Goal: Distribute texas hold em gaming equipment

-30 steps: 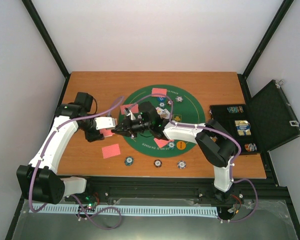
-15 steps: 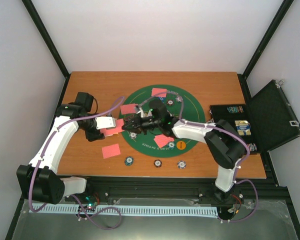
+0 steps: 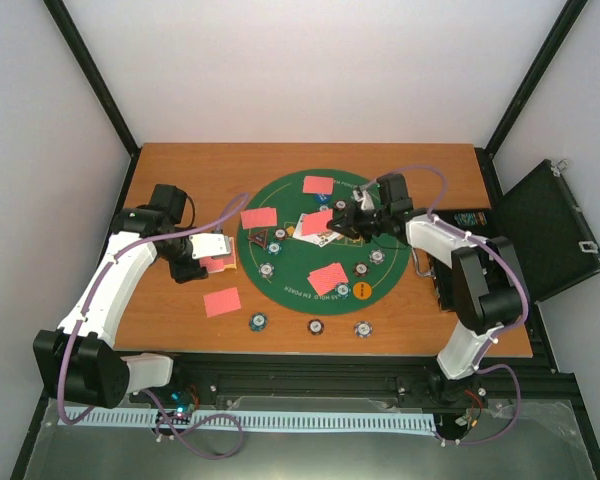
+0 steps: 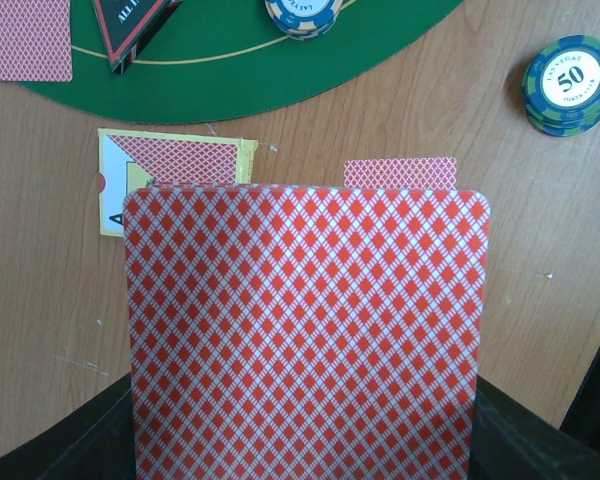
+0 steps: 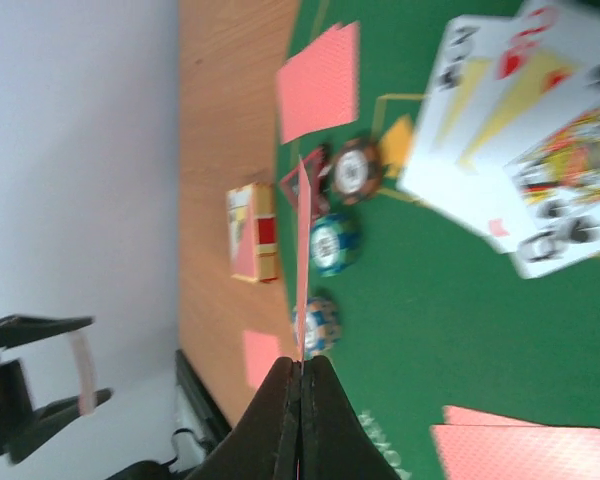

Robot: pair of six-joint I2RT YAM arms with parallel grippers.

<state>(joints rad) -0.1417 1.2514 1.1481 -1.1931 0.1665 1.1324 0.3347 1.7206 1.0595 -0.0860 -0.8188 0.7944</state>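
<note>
My left gripper (image 3: 217, 262) hovers over the wood left of the green mat, shut on a stack of red-backed cards (image 4: 305, 330) that hides its fingers. My right gripper (image 5: 302, 375) is shut on a single red-backed card (image 5: 302, 250), seen edge-on and held above the mat's middle (image 3: 318, 222). Face-up cards (image 5: 540, 130) lie under it. Other red-backed cards lie on the mat (image 3: 319, 184), (image 3: 259, 217), (image 3: 328, 278) and on the wood (image 3: 222, 301). Chips (image 3: 268, 270) and a black-red triangular marker (image 4: 135, 25) sit on the mat's left side.
A yellow card box (image 4: 175, 180) lies on the wood under my left gripper. Three chips (image 3: 316, 326) stand in a row along the near edge. An orange button (image 3: 361, 290) sits on the green mat (image 3: 390, 215). The open black case (image 3: 545, 235) stands at the right.
My right gripper closed on one card at the left gripper's stack and carried it right across the mat. The left arm stayed put.
</note>
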